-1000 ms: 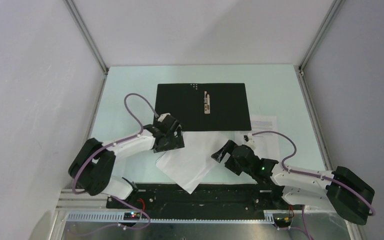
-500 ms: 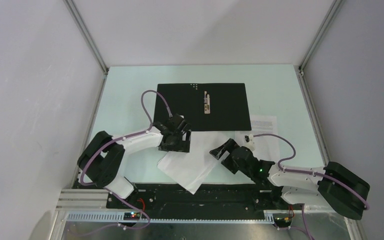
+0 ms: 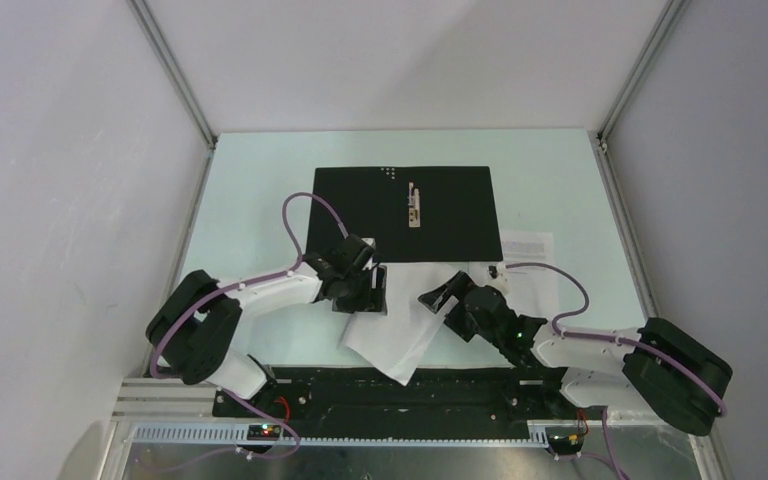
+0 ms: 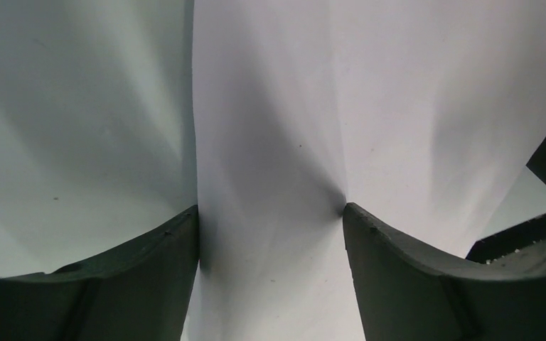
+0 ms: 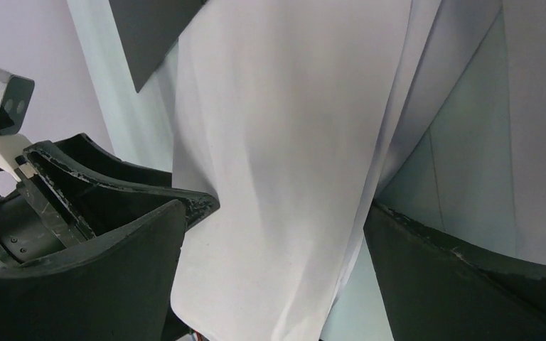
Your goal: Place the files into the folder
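A plain white paper sheet (image 3: 400,335) is seen buckled before an open black folder (image 3: 405,212).
The left gripper (image 4: 271,213), still wide open, is starting to close over it; the right gripper (image 5: 274,213) is spread open around it.

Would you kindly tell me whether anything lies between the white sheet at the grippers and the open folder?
Nothing visible does. The plain sheet reaches almost to the near edge of the folder, which lies open and bare apart from its metal clip. The left gripper sits at that edge.
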Available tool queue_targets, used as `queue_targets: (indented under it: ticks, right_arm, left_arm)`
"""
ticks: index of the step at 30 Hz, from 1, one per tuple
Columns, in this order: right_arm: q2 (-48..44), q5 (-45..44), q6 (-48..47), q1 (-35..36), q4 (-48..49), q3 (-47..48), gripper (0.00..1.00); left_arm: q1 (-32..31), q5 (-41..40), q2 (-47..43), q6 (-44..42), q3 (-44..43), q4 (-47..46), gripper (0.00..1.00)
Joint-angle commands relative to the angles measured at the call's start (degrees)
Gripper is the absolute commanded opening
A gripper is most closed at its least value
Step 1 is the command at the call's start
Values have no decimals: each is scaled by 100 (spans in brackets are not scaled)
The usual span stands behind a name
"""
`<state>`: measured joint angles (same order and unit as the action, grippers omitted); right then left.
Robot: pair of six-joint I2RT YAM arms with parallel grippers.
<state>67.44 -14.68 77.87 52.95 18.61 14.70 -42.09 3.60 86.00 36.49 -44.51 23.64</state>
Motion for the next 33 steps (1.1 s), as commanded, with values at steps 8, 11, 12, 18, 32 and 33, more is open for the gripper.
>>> queue_targets:
  ticks: [8,11,12,18,32,33]
  right_arm:
    - [-1272,644,-216,-242,-2655,-348,99]
    - [-1619,937,-45,-183,-2823,-481,100]
    - [-1672,978,66,-139,-2834,-555,99]
    - [-1919,1027,428,103,-3369,-587,100]
    - [-2260,1757,321,113,-4745,-425,99]
    - [-2294,1806,259,90,-4775,-429,99]
  left_arm:
    - [-82,740,193,567,193,200,72]
    - [-67,876,193,653,142,181,71]
    - [-65,932,191,664,130,180,70]
    - [13,1082,269,692,66,176,69]
    - [77,1125,328,728,7,183,68]
    - [77,1115,316,732,10,176,68]
